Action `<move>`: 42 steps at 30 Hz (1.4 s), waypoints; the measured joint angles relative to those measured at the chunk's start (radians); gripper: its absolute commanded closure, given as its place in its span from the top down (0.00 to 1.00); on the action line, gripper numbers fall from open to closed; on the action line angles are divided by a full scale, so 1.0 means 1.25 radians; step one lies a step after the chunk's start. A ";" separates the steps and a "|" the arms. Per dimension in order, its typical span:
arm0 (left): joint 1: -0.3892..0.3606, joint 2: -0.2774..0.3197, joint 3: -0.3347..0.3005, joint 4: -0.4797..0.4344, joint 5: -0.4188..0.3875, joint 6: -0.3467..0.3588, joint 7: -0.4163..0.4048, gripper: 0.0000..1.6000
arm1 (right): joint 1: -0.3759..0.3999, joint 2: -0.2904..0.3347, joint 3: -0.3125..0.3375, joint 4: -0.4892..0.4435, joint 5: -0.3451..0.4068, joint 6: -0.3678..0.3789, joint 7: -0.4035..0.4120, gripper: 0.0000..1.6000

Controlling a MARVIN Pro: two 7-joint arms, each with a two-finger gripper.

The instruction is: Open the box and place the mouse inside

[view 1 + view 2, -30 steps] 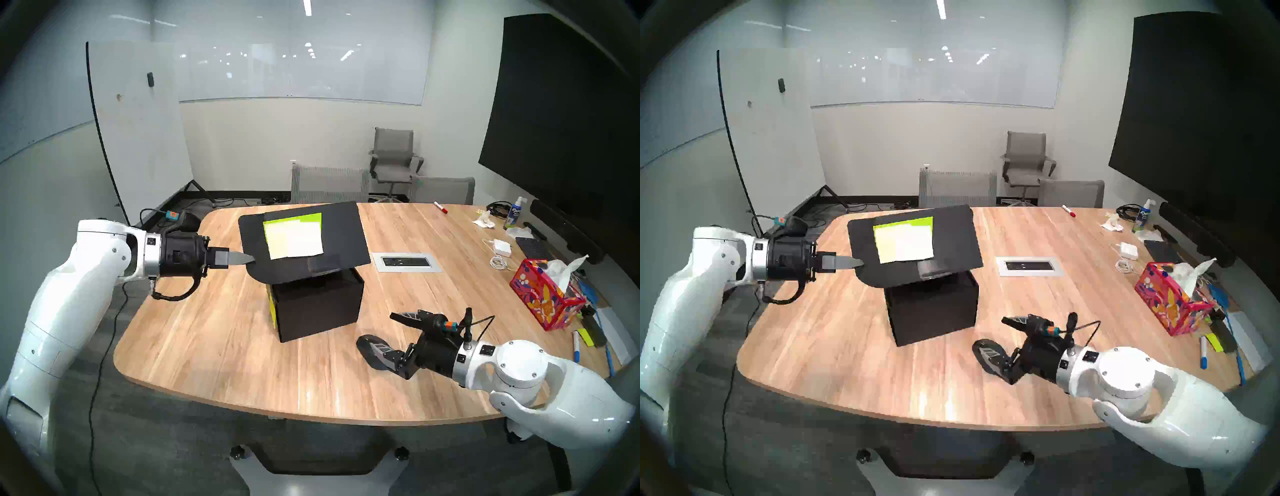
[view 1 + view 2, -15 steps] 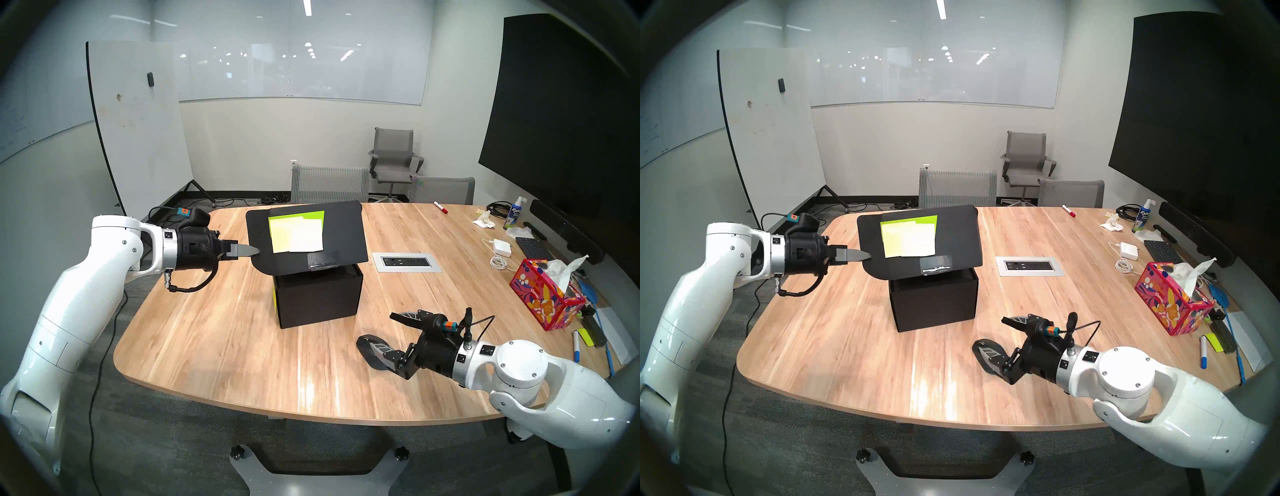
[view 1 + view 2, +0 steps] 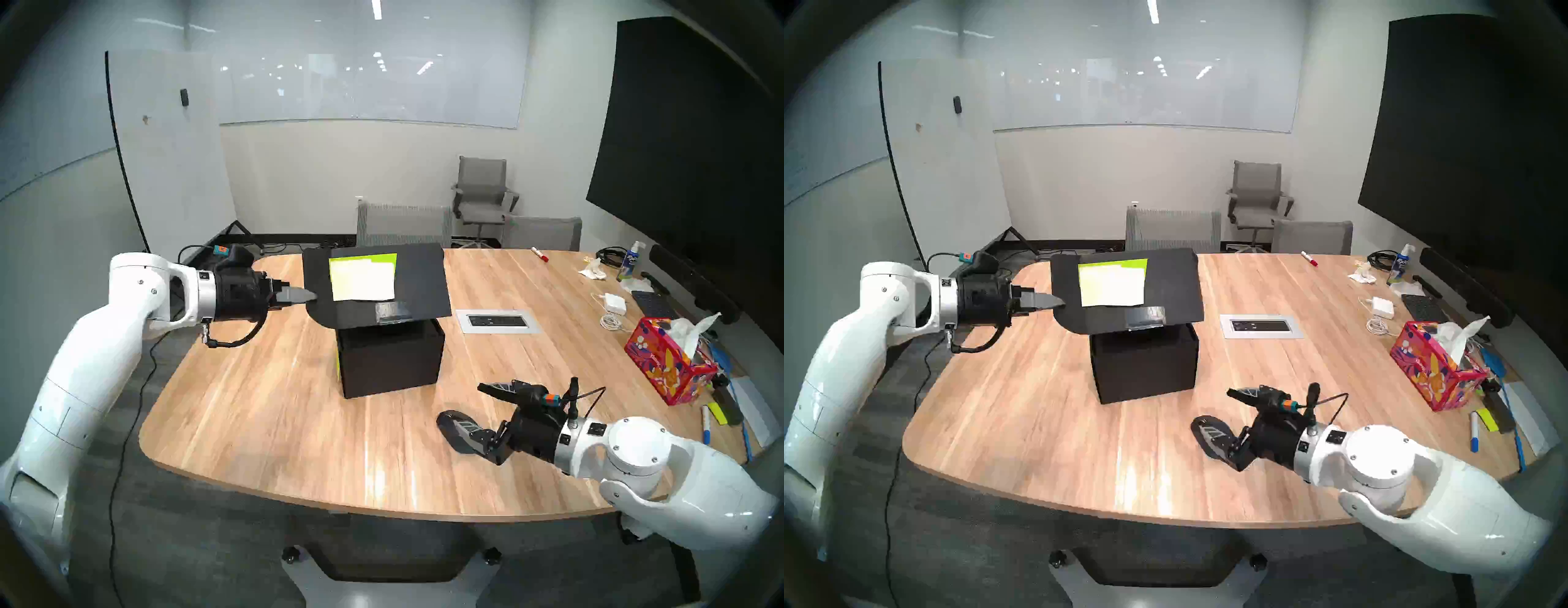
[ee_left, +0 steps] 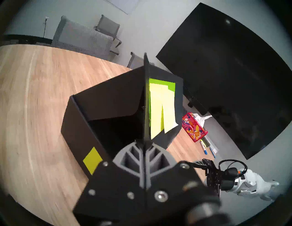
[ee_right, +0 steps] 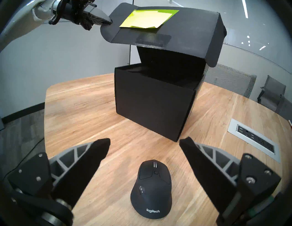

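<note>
The black box (image 3: 390,365) stands mid-table with a yellow-green note on its left side. Its lid flap (image 3: 382,293), bearing pale and yellow-green sticky notes (image 3: 362,278), is raised and hinged at the far side. My left gripper (image 3: 312,296) is shut on the flap's left edge, as the left wrist view shows (image 4: 144,142). The black mouse (image 5: 150,189) lies on the table between the open fingers of my right gripper (image 5: 145,141), untouched. The right gripper (image 3: 461,402) sits low, front right of the box. The box's inside is dark.
A red floral tissue box (image 3: 670,365), white power adapter (image 3: 615,303), keyboard (image 3: 653,303), spray bottle (image 3: 630,261) and markers crowd the table's right side. A grey power panel (image 3: 498,321) is set in the table right of the box. Chairs stand behind.
My left gripper has moved right and up with the flap, swinging the lid further open. The box has shifted slightly back. The right arm has not moved.
</note>
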 measured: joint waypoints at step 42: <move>0.274 0.222 -0.228 -0.049 -0.025 0.000 -0.338 0.00 | 0.000 0.000 0.000 0.000 0.000 0.000 0.000 1.00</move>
